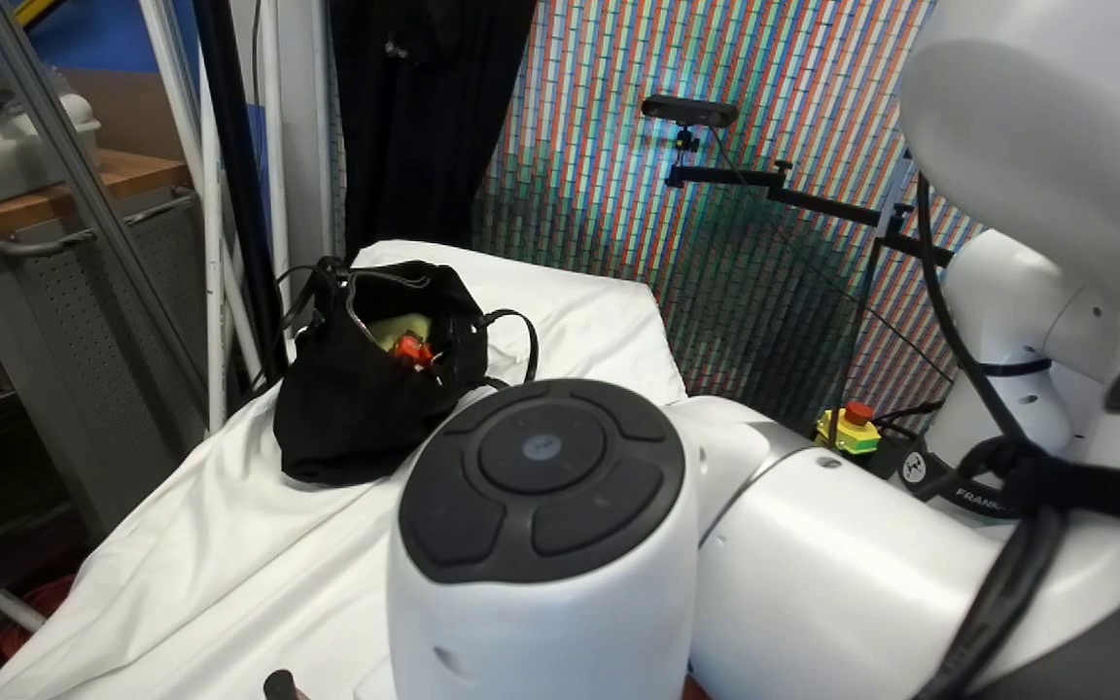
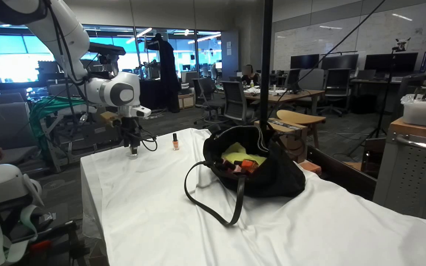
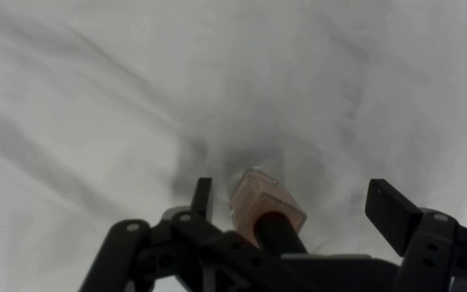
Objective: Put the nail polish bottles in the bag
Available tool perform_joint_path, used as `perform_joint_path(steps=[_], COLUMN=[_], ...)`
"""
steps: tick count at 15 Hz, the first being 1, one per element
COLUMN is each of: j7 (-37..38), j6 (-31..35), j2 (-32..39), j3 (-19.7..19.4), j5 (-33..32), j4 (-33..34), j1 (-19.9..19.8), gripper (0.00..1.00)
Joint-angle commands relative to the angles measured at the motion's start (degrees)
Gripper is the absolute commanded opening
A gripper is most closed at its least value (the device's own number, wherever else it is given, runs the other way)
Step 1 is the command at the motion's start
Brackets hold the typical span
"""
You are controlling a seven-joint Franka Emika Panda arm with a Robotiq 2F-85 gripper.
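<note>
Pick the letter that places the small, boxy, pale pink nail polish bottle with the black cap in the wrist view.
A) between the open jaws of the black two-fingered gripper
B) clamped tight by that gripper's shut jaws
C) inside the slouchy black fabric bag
A: the wrist view shows the pink bottle between the spread jaws of the gripper, with wrinkled white cloth visible in the gap on either side.

Dark monitors before a whiteboard
</note>
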Motion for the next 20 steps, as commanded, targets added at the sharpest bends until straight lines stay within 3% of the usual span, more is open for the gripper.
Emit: perform_joint_path(steps=[1,6,9,20], j7=[1.3,1.3,1.5,6.2], j6=[0.8,0.8,0.9,-0.7], j2=[0.4,0.1,0.1,-3.2], j3=[-0.8,-1.1,-1.3,-5.4], j5=[-1.1,-1.1,-1.2,-6.2], j4=[0.6,0.4,0.2,-1.7], j1=[0.9,0.8,0.7,0.3], gripper=[0.67,0.32,0.18,0.21])
